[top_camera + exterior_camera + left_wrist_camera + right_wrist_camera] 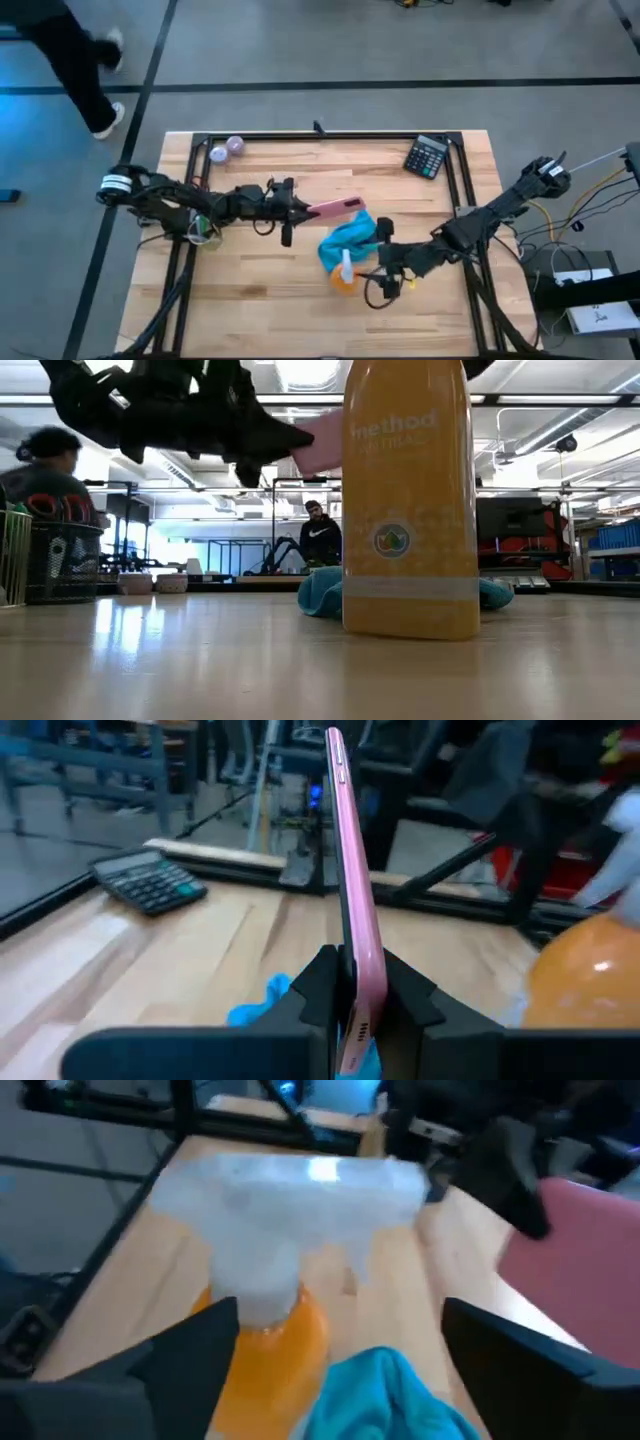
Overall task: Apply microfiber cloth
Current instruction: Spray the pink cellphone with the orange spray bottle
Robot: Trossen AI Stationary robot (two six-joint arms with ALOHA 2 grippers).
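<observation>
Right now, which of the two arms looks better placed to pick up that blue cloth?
The right. Its gripper is open and empty beside the microfiber cloth and the orange spray bottle, while the left gripper is shut on the pink phone held above the table.

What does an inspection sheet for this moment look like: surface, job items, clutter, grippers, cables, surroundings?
Surface: wooden table in a black frame.
Job items: teal cloth crumpled mid-table, touching the orange spray bottle.
Clutter: calculator, two purple pots.
Grippers: left gripper shut on a pink phone, held off the table; right gripper open beside the bottle and cloth.
Cables: loose wires right of the table.
Surroundings: people in the room behind.
</observation>
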